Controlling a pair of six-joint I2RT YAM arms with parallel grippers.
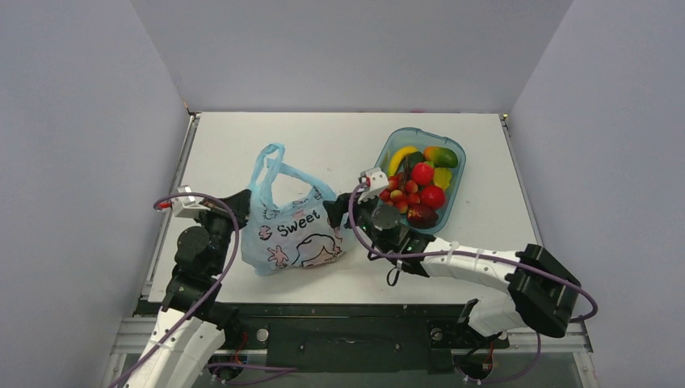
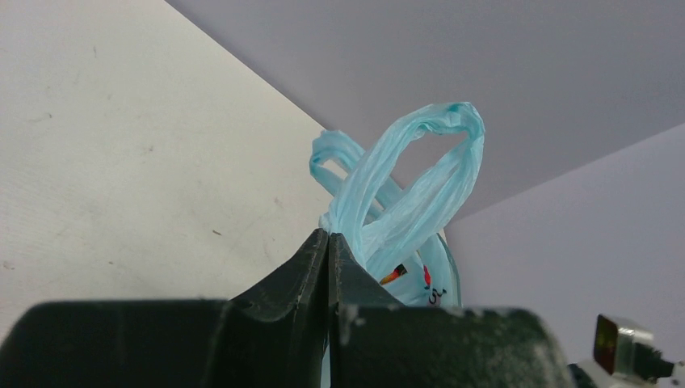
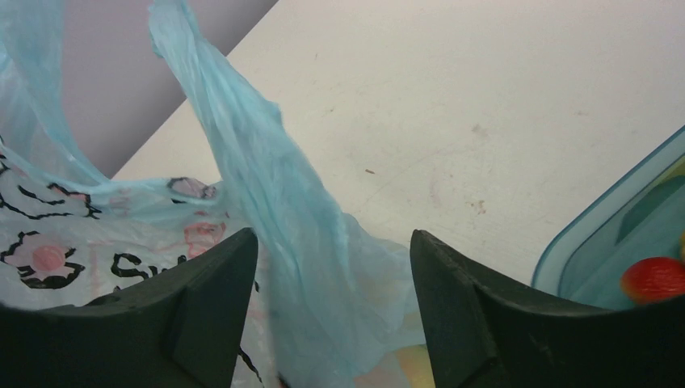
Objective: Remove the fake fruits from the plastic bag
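Observation:
The light-blue plastic bag [image 1: 292,230], printed "Sweet", stands on the table between my two grippers with its handles [image 2: 420,174] looped upward. My left gripper [image 1: 242,202] is at the bag's left edge; its jaws are pressed together [image 2: 329,234] with a sliver of blue film between them. My right gripper [image 1: 341,206] is at the bag's right side, open [image 3: 333,234], with loose bag film lying between its fingers. Of the fake fruits in the bag, only a pale yellow patch [image 3: 413,360] shows through the film; the rest is hidden.
A teal transparent tub [image 1: 454,182] stands right of the bag, holding several toy fruits: red ones, a yellow one, a green-and-orange mango. Its rim [image 3: 602,222] is just right of my right fingers. Grey walls enclose the table on three sides.

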